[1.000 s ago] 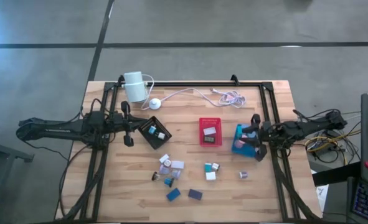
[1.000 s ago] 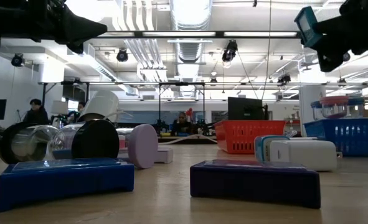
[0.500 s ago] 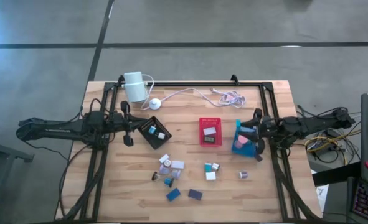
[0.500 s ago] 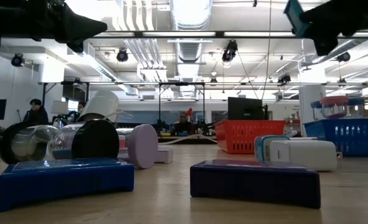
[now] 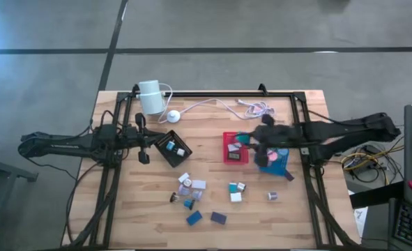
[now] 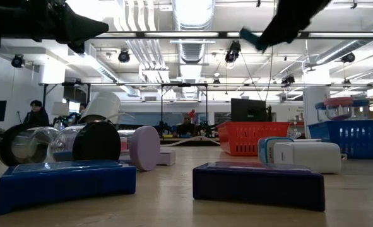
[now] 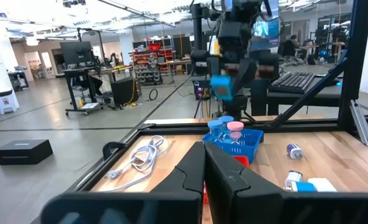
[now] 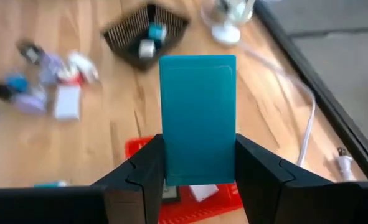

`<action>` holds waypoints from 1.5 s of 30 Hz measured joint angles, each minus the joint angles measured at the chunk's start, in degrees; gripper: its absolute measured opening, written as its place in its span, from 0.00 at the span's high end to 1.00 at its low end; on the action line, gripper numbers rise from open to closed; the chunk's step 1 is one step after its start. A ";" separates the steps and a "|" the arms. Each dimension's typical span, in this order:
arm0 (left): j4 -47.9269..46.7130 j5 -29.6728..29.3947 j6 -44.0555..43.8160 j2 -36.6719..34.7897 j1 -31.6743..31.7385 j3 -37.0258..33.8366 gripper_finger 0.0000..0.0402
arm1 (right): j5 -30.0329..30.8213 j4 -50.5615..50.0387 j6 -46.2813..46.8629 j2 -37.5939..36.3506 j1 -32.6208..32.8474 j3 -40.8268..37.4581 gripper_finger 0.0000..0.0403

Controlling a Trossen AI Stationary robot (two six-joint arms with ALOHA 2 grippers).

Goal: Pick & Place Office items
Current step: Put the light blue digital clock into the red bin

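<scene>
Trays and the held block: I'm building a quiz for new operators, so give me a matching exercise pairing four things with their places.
1. teal block
2. black tray
3. red tray
4. blue tray

a. beside the left fingers
b. table's middle
c. under the right arm
d. between the right fingers

Pairs: 1-d, 2-a, 3-b, 4-c

Blurred: black tray (image 8: 147,28) and loose pieces (image 8: 47,87), right wrist view | hidden: most of red tray (image 8: 190,198), behind teal block (image 8: 198,118) | cut off: right gripper (image 6: 262,39) at low view's top edge | too small: blue tray (image 5: 275,162) contents
</scene>
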 joint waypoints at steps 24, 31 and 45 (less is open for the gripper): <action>-1.33 -0.02 1.20 0.00 -0.04 0.00 0.97 | -17.28 -2.95 -9.73 30.27 -9.34 5.04 0.63; -1.33 -0.02 1.19 0.00 -0.04 0.00 0.97 | -17.34 -2.96 -9.95 32.93 -9.38 5.02 0.63; -1.33 -0.02 1.24 -0.01 0.00 0.00 0.97 | -17.33 -3.52 -10.10 34.46 -9.71 5.04 0.63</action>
